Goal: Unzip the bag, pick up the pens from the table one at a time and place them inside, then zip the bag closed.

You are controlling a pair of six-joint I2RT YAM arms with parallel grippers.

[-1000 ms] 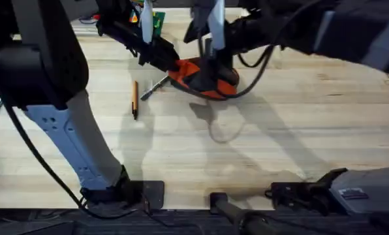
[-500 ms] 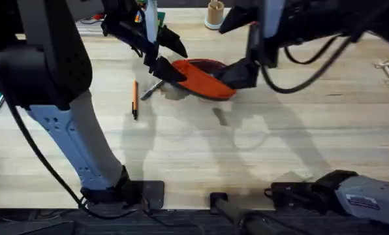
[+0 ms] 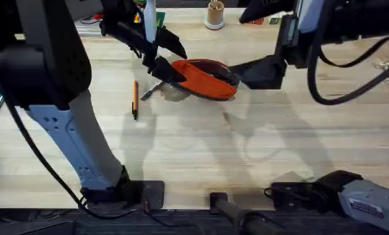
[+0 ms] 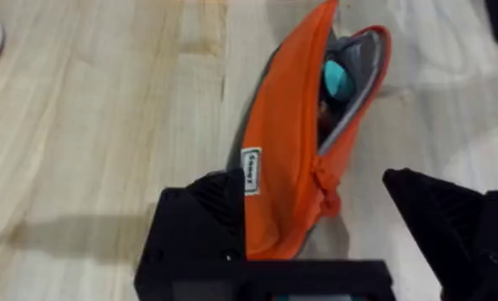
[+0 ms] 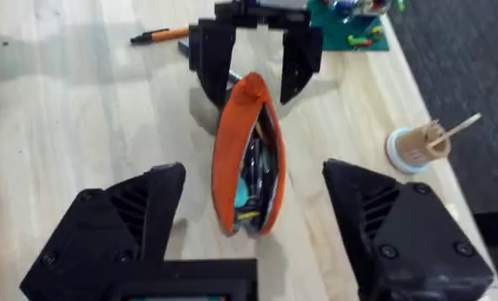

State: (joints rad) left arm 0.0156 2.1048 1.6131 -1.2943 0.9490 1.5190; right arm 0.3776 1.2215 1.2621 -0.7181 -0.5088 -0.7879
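the orange pouch point(image 3: 204, 78) lies on the light-wood surface point(image 3: 260, 143) toward the far side, already unzipped, its mouth gaping to show grey lining and some items inside. the left tool point(image 3: 163, 60) stands at the pouch's left end with its jaws spread, one to each side of that end; whether they actually touch the fabric i cannot tell. the right tool point(image 3: 263, 72) hangs just beside the pouch's right end, jaws spread wide and holding nothing. the orange pen point(image 3: 135, 98) lies on the surface to the left of the pouch, its long axis running roughly near-to-far, square to the pouch's left-right length. the silvery pen point(image 3: 153, 89) lies slanted just beside the pouch's left end, partly under the left tool. both pens sit on the left arm's side, so that tool is the nearer one for the pickup, while the right tool would have to cross over the pouch.
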